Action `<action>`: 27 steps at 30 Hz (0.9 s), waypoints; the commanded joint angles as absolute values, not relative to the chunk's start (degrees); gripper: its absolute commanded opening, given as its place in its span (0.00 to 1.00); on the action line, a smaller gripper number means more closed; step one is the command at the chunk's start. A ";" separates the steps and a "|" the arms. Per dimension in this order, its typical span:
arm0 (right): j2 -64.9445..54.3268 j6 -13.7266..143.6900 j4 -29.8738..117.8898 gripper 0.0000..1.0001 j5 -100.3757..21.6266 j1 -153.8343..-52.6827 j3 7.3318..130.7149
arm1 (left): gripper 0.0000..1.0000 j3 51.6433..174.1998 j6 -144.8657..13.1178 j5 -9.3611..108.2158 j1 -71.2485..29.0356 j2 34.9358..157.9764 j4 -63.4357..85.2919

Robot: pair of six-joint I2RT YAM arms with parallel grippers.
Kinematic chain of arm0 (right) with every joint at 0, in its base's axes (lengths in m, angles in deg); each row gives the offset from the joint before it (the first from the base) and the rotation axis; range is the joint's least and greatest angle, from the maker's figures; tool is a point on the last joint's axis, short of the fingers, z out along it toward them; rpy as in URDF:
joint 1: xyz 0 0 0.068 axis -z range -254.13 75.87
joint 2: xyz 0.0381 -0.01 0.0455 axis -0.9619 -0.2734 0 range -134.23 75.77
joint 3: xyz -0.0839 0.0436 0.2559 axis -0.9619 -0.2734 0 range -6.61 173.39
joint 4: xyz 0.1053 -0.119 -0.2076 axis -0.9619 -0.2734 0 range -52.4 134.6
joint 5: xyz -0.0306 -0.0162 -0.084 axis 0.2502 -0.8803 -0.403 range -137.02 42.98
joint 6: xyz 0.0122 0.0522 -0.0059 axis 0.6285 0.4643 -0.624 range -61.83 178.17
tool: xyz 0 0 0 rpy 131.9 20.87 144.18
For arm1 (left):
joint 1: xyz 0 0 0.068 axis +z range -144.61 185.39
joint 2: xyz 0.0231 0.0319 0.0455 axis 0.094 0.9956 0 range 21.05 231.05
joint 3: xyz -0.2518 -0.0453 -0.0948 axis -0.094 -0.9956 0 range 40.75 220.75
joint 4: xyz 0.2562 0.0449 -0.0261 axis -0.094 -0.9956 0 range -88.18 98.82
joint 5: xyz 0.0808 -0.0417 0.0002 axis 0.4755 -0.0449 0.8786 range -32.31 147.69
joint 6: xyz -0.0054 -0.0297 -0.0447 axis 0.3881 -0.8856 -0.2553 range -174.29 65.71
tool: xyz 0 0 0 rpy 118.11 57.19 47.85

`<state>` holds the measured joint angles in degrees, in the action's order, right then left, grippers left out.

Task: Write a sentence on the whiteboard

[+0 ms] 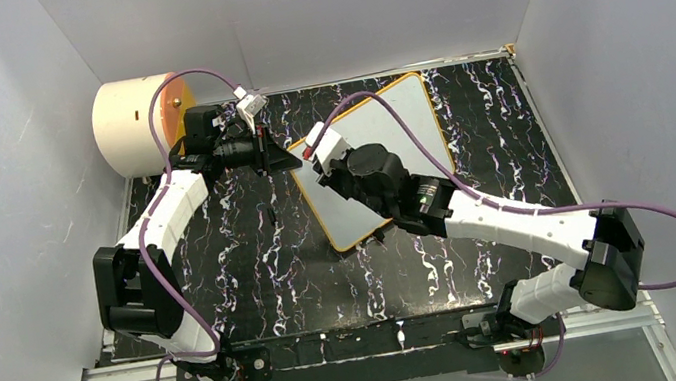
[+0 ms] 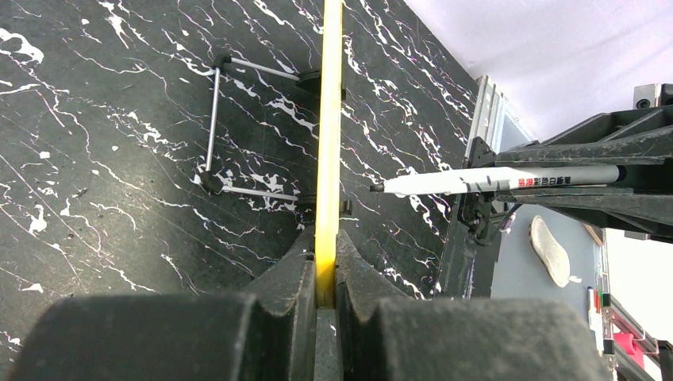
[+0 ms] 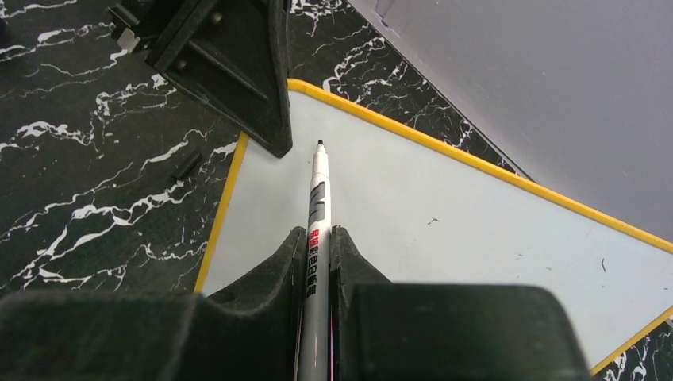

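The whiteboard (image 1: 394,121), white with a thin yellow frame, lies slanted at the middle of the black marbled table. My left gripper (image 1: 287,157) is shut on its left edge. In the left wrist view the yellow frame (image 2: 328,119) runs edge-on out of that gripper (image 2: 328,255), with the board's wire stand (image 2: 213,127) to the left. My right gripper (image 3: 319,235) is shut on a grey marker (image 3: 319,198) that points at the board's (image 3: 460,222) left corner. The marker (image 2: 492,181) tip stands a small gap off the board. The board shows only tiny specks.
A cream cylinder with an orange face (image 1: 140,125) stands at the back left against the wall. Grey walls close in the table on three sides. A metal rail (image 1: 367,343) with the arm bases runs along the near edge.
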<state>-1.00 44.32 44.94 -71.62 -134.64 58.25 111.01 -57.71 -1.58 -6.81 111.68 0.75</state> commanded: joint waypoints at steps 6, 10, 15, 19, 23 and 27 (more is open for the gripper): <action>-1.78 43.93 49.35 0.00 -72.68 -134.87 61.59 | 0.00 109.66 -54.73 -1.06 -7.00 110.47 -1.62; -2.21 43.75 49.06 0.00 -72.92 -134.95 61.85 | 0.00 109.78 -54.86 -1.27 -7.00 110.65 -1.46; -2.70 43.62 48.66 0.00 -73.64 -134.95 61.86 | 0.00 109.81 -55.06 -1.54 -7.00 110.86 -1.36; -2.87 43.70 48.19 0.00 -73.84 -134.87 61.86 | 0.00 109.70 -55.13 -1.60 -7.00 110.86 -1.31; -2.71 43.84 47.79 0.00 -74.06 -134.95 61.70 | 0.00 109.66 -55.14 -1.59 -7.00 110.79 -1.20; -2.74 43.93 47.77 0.00 -74.01 -134.95 61.51 | 0.00 109.74 -55.17 -1.53 -7.00 110.79 -1.20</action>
<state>-3.36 44.26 45.58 -72.82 -134.64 58.75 110.90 -57.82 -1.77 -6.79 111.68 1.03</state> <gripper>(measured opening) 0.207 0.059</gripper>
